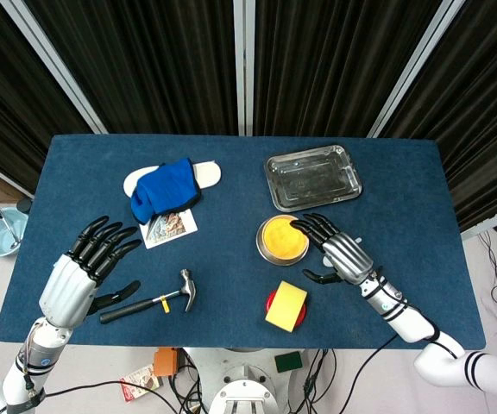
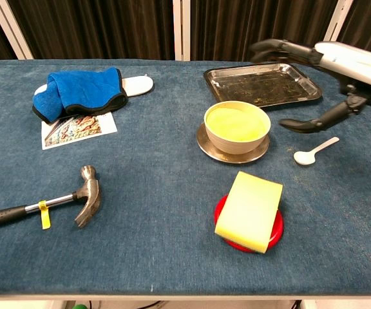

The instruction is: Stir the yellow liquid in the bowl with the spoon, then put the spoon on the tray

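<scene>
The white spoon (image 2: 314, 152) lies flat on the table just right of the bowl (image 2: 236, 126) of yellow liquid, beneath the right hand (image 2: 330, 71), which hovers open and empty. It looks light, rigid and slippery, so pinch its handle.

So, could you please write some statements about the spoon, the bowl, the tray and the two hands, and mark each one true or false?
1. The white spoon lies on the table, to the right of the bowl. True.
2. The right hand is holding the spoon. False: it hovers open above the spoon, which lies free on the cloth.
3. The bowl stands on a metal saucer and holds yellow liquid. True.
4. The tray already holds the spoon. False: nothing lies in the tray.
5. The left hand grips the hammer. False: it is open, beside the hammer's handle.
</scene>
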You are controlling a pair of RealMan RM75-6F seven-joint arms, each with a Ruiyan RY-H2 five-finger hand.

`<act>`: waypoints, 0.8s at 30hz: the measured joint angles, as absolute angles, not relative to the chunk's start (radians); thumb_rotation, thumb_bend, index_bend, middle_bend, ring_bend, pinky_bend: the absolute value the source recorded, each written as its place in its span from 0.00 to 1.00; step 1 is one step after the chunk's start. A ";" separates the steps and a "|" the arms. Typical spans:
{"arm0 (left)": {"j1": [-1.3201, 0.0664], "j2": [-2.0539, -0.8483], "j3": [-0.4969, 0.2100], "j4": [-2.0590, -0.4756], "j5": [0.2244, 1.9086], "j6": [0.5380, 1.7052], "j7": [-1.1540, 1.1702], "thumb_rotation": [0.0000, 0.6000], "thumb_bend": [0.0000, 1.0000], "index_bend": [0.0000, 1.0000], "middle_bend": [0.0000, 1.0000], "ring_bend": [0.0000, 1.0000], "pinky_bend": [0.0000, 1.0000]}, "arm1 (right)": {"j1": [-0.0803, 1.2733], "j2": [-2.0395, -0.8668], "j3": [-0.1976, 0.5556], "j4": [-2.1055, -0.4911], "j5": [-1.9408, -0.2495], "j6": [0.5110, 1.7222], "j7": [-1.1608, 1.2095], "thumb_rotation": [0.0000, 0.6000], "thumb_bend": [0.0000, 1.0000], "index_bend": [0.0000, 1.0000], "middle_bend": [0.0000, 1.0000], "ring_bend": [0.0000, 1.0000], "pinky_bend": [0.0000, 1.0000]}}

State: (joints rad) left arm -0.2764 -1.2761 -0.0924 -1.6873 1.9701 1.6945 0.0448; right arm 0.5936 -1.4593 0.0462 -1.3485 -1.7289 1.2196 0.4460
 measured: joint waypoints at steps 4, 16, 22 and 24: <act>-0.281 -1.275 -0.092 -1.691 1.934 1.678 0.039 1.00 0.13 0.18 0.16 0.14 0.12 | 0.596 -1.436 0.040 -1.366 -1.725 1.224 0.424 1.00 0.31 0.04 0.08 0.00 0.00; -0.242 -1.248 -0.064 -1.686 1.769 1.622 0.007 1.00 0.13 0.18 0.16 0.14 0.12 | 0.575 -1.254 -0.012 -1.361 -1.645 1.088 0.213 1.00 0.33 0.35 0.17 0.00 0.00; -0.232 -1.255 -0.060 -1.673 1.728 1.602 -0.020 1.00 0.13 0.18 0.15 0.14 0.12 | 0.585 -1.260 -0.038 -1.271 -1.601 0.969 0.122 1.00 0.37 0.40 0.18 0.00 0.00; -0.233 -1.257 -0.060 -1.669 1.721 1.597 -0.022 1.00 0.13 0.18 0.15 0.14 0.12 | 0.587 -1.290 -0.040 -1.231 -1.597 0.962 0.113 1.00 0.38 0.40 0.18 0.00 0.00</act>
